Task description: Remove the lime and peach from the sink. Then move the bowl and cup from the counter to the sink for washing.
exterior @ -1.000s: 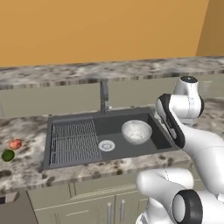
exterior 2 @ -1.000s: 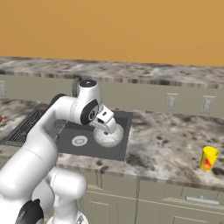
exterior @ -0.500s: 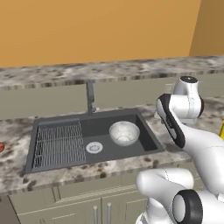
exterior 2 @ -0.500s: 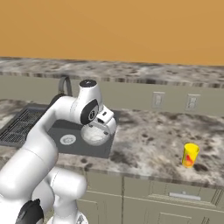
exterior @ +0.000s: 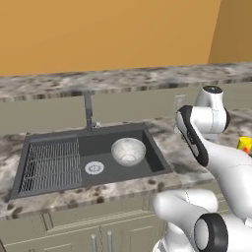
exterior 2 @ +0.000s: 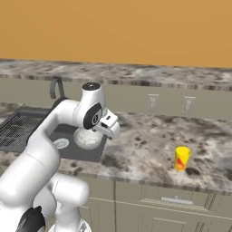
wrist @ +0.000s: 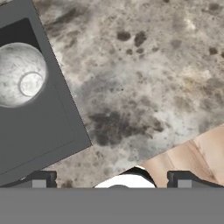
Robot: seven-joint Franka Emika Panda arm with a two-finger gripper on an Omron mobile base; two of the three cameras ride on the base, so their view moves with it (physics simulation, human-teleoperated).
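Gripper [wrist: 112, 183] nearest: the two dark tips sit far apart at the bottom of the hand view, jaws wide and empty, hanging above bare speckled counter [wrist: 144, 78] just beside the sink's [exterior: 157, 162] right rim.

Bowl [exterior: 128, 150] already sits inside the basin, upright, right of the silver drain [exterior: 94, 168]. That half of the move looks done. No fruit lies in the basin now.

Whole scene has slid leftward across both base views over the last second (the base driving right, not the things moving); lime and peach, earlier on the counter left of the sink, have dropped off the frame edge.

Farther right: cup [exterior 2: 182, 158] stands upright on the counter, well apart from the arm. Judgement: cup is the remaining item, and the drive is closing on it.
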